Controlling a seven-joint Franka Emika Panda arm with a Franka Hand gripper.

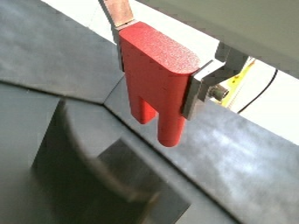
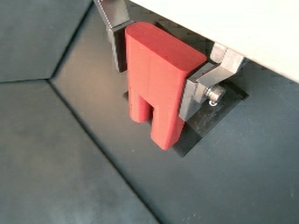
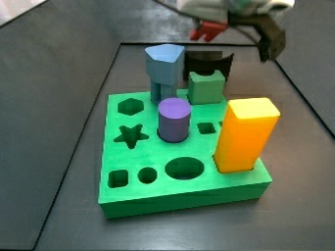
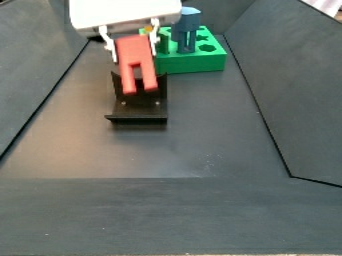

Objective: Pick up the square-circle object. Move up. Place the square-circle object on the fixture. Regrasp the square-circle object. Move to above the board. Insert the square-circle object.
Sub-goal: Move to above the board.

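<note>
Red peg (image 1: 156, 77) fills both wrist views, tool (image 2: 163, 74) clamped on its sides, right above the fixture (image 4: 138, 108). Both side views show the board (image 3: 183, 162) with its pegs; in one the peg is barely visible.

The tool (image 4: 132, 55) holds the square-circle object (image 4: 134, 62) above the fixture (image 4: 138, 106), the board (image 4: 201, 58) behind.
</note>
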